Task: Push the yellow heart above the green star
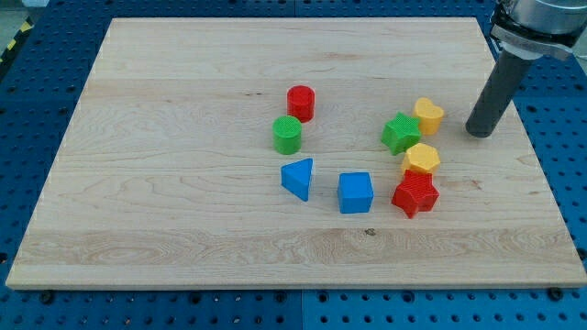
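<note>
Nearest the view's bottom: red star [415,194], blue cube [355,192] and blue triangle [297,177] on the wooden board [183,229]. Just behind the red star and touching it: a second yellow block [421,158], shape not certain, possibly six-sided.

Mid-board: green star [401,133], with green cylinder [287,135] well apart at the view's left. Level with the star, at the view's right: my tip [479,134], a bare rod holding nothing and touching no block.

Slightly farther: yellow heart [427,115], judged the heart by its notched outline, pressed against the star's upper-right point. Farthest: red cylinder [301,103].

Step in hand, as judged: approach for the push. Heart already high but offset to the view's right of the star.

For a clean push: bring my tip to the heart's right flank, slightly below its middle; drive toward the view's upper left so the heart slides off the star's point rather than dragging the star along; stop once directly above the star. Keep clear of the lower yellow block.
</note>
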